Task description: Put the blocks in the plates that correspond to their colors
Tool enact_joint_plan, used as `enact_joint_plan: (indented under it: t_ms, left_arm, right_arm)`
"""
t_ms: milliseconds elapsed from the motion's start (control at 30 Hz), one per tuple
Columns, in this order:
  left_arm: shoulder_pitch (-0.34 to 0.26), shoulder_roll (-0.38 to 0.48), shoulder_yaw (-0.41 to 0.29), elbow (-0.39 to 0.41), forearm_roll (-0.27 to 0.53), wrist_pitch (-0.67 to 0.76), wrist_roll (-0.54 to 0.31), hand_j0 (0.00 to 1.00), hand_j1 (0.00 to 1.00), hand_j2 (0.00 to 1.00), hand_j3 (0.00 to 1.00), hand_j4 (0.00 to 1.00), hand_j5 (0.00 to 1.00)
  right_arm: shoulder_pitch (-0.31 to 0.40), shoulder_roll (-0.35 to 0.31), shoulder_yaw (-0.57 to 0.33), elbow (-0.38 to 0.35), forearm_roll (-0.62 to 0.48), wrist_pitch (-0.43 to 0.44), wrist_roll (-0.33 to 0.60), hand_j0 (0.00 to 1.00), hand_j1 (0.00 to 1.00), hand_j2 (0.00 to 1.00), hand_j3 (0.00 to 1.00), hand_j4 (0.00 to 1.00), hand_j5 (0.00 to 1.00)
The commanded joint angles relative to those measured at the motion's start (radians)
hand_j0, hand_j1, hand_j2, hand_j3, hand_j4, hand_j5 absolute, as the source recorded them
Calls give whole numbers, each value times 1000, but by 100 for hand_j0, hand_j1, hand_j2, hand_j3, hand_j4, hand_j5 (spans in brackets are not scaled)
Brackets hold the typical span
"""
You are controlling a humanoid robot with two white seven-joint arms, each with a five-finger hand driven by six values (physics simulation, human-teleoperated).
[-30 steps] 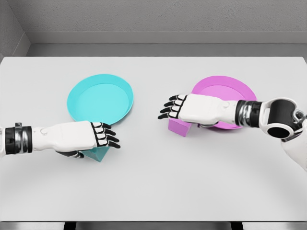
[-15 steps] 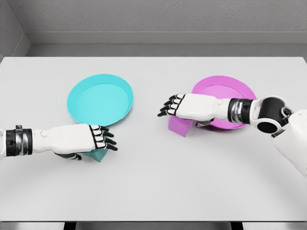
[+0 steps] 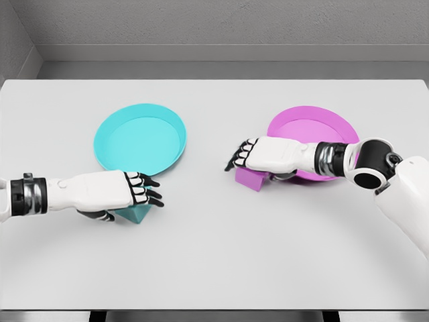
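Grey table (image 3: 214, 261), magenta block (image 3: 251, 179) tilted under right hand (image 3: 265, 155).

— Where are we?
— In a rendered test cell, not a lived-in room. We see a plain white table (image 3: 214, 268) under our fingers, with flat, textureless surfaces.
— And beyond our fingertips?
— A bare grey wall (image 3: 221, 23) with a low grey ledge (image 3: 221, 69) behind the table's far edge. Everything looks computer-drawn, like a simulated lab bench.
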Motion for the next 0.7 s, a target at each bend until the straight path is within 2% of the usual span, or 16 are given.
enact_joint_plan:
  t_ms: [0,100,167,433,567,633,667]
  left_arm:
    - [0,-2,0,-1,2,0,-1,95,95,95,95,95,95]
    - [-3,0,1,-2,4,0,1,96,96,96,96,96,96]
    - [-5,0,1,-1,4,0,-1,96,96,96,96,96,96]
    - [-8,-14,5,2,4,62,-1,96,96,96,96,96,96]
    - [-8,-26,5,4,2,65,-1,95,95,95,95,95,95]
    - [-8,-28,3,2,1,63,-1,86,86,86,86,86,86]
    - [-8,-28,1,1,1,59,-1,78,78,78,78,78,78]
  right_arm:
    - [0,-2,-2,2,5,1,1,67,67,67,67,67,67]
    - [0,-2,-4,2,5,1,1,65,65,65,65,65,65]
    - [-2,0,-6,2,3,1,1,58,58,58,58,58,58]
    - [-6,1,-10,-8,-15,1,1,55,55,55,55,55,55]
    - [-9,1,-13,-9,-61,1,1,54,54,54,54,54,54]
    - [-9,1,-32,-9,-104,1,1,54,54,54,54,54,54]
    - [-9,1,-33,-9,-116,1,1,54,54,54,54,54,54]
